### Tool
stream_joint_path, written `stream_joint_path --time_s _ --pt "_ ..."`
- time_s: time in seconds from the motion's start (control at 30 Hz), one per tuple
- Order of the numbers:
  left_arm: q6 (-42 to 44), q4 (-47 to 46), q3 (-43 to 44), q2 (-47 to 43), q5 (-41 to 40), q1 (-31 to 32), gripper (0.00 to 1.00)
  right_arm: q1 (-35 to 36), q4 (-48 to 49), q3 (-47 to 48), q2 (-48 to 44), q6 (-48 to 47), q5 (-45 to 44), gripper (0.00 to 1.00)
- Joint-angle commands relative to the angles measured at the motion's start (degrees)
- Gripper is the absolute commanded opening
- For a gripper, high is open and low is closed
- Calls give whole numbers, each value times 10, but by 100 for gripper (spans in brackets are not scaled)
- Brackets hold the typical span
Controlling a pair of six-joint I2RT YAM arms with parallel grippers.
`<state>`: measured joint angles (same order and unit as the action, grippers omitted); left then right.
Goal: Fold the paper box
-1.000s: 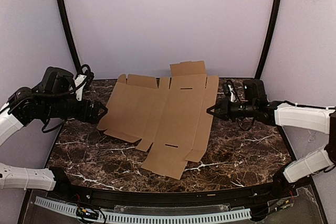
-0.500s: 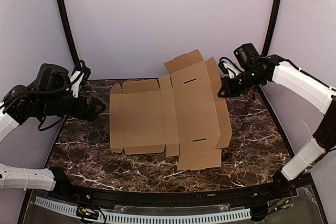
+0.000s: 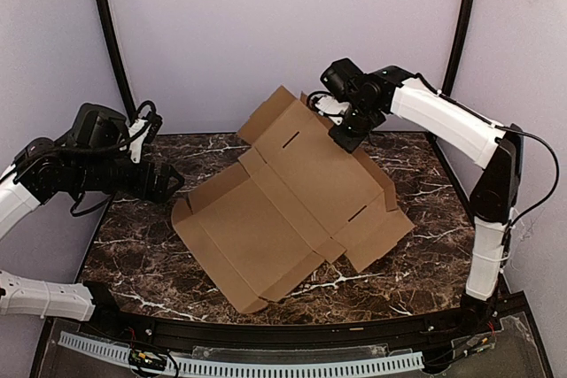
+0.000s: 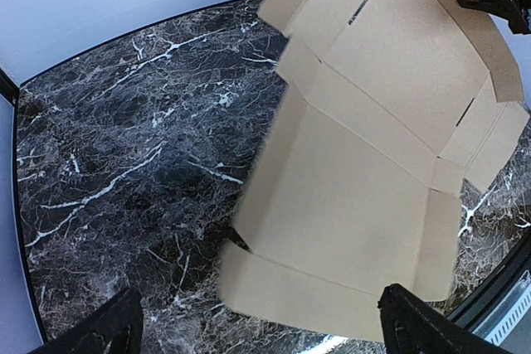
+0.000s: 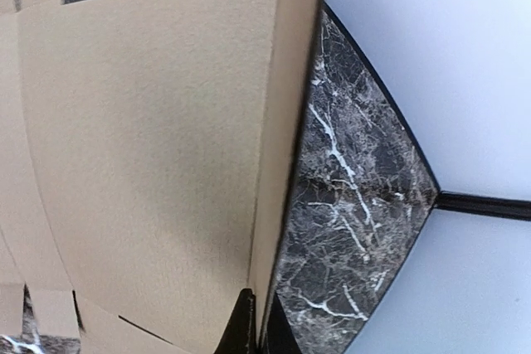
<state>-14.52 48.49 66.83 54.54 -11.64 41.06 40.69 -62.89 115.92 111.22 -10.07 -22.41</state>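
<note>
- paper box (image 3: pixel 292 210) was an unfolded die-cut corrugated sheet in the middle of the marble table (image 3: pixel 425 245); it sat tilted, far right part raised toward the back wall (image 3: pixel 283 24), near left edge down on the table
- right gripper (image 3: pixel 344 135) was clenched on the thin edge of a raised side flap; the wrist view showed its tips (image 5: pixel 257 325) pinching that flap edge-on, cardboard (image 5: pixel 149 138) on one side and table on the other
- left gripper (image 3: pixel 168 185) was spread wide and held nothing; it hung just beside the low left edge of the sheet, apart from it; the left wrist view looked down over the panels (image 4: pixel 373 172)
- handling, my read: light; panels stiff but the sheet hinges at every score line, so one pinch lets the rest sag; the low edge would likely skate on the smooth marble; hard clamping could crush the flutes
- where to grip: flap edges or close to a crease, not mid-panel; the free left flap looked like the obvious second hold
- in the way: the raised flap was close to the back wall; black frame posts (image 3: pixel 111 42) stood at the back corners; the right arm reached across the back right, so the left side was the clear approach
</note>
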Motion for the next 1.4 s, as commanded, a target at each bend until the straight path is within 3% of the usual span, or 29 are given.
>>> stream_joint_path --time_s 0.0,0.17,0.33,0.6,0.73,1.03,1.37 --pt "5 8 5 0 2 1 100 25 41 -4 13 -179 -111 0" --pt "-2 11 -7 -7 1 2 100 51 121 -9 30 -290 -169 0" --pt "-11 0 -25 -17 3 2 100 70 183 -39 41 -341 -198 0" --pt "-24 -48 -45 -7 24 2 100 116 440 -253 -23 -494 -231 0" --pt "-27 -77 -61 -5 26 2 100 128 505 -313 -47 -519 -240 0" --pt "-56 -150 -70 30 84 2 100 140 555 -366 -92 -516 -268 0" --pt "-116 -289 -41 82 170 1 98 188 805 -489 -133 -631 -305 0"
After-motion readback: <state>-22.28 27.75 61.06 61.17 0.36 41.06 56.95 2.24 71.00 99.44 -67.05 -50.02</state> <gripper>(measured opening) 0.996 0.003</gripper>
